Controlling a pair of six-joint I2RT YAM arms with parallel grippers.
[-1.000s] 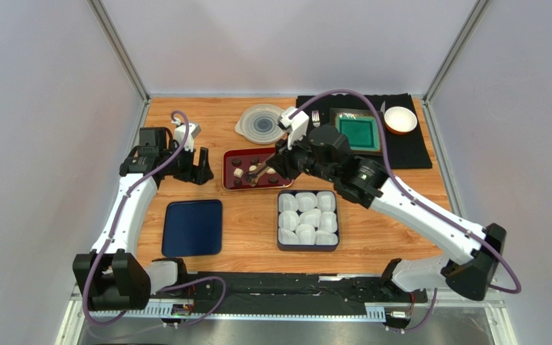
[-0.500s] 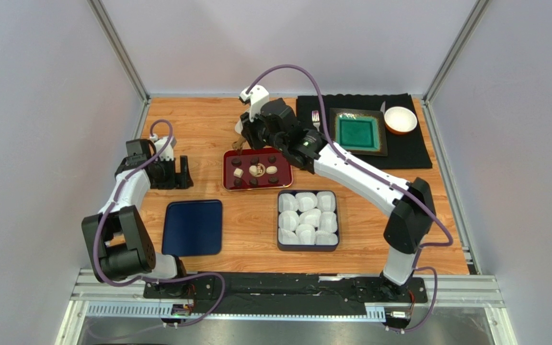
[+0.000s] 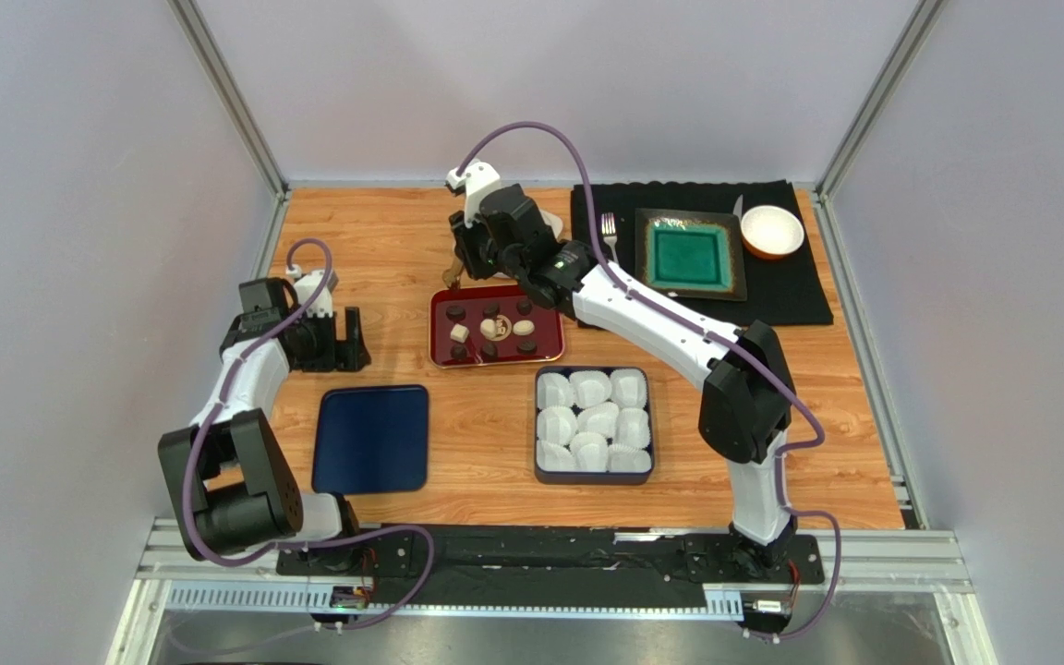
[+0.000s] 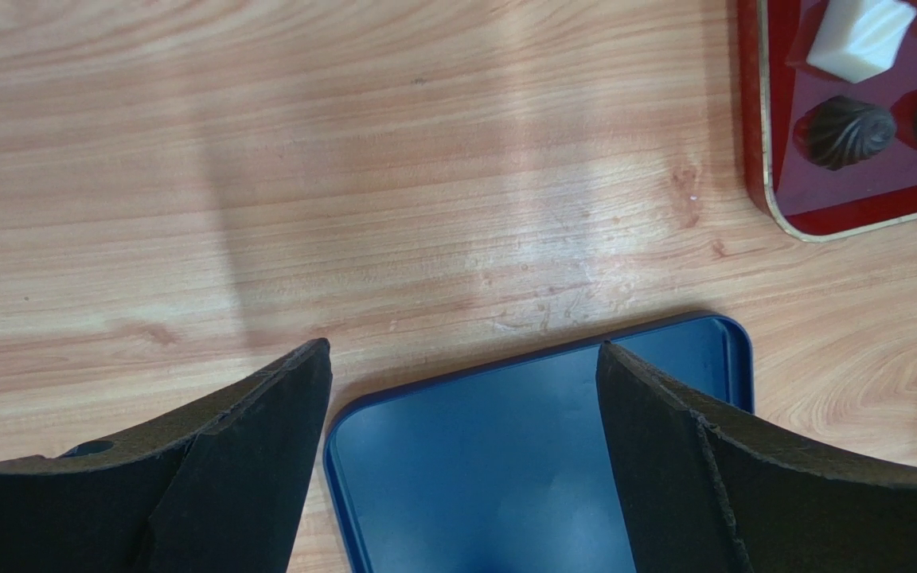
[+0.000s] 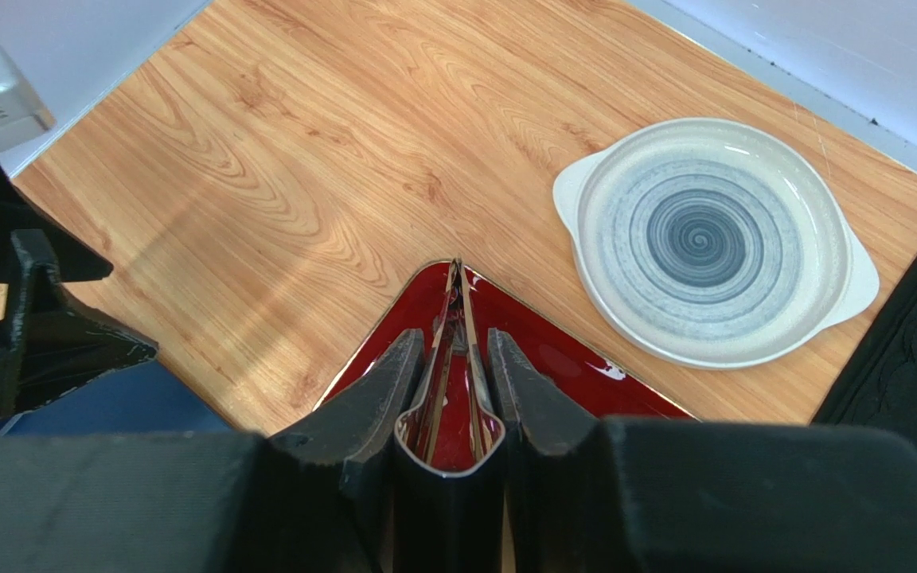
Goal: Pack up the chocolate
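The chocolate pieces (image 3: 492, 308), mostly dark rounds with a few pale ones, lie on a red tray (image 3: 547, 352) at mid-table. In the left wrist view a white piece (image 4: 864, 36) and a dark one (image 4: 846, 129) show at that tray's corner. My right gripper (image 3: 464, 272) hovers over the tray's far-left corner, shut on metal tongs (image 5: 478, 394), whose tips meet above the red corner (image 5: 571, 358). Nothing shows between the tips. My left gripper (image 3: 353, 340) stands open and empty left of the tray, above the wood by a blue lid (image 4: 523, 478).
A dark box (image 3: 593, 475) filled with white paper cups (image 3: 590, 420) sits in front of the red tray. The blue lid (image 3: 371, 439) lies at front left. A swirl-patterned plate (image 5: 715, 239) lies behind the tray. A black mat (image 3: 794, 291) at back right bears a green dish, fork and bowl.
My right arm has swung from over the tray's middle to its far-left corner, still gripping the tongs. The left arm has drawn back slightly leftward, with its jaws opening a little wider.
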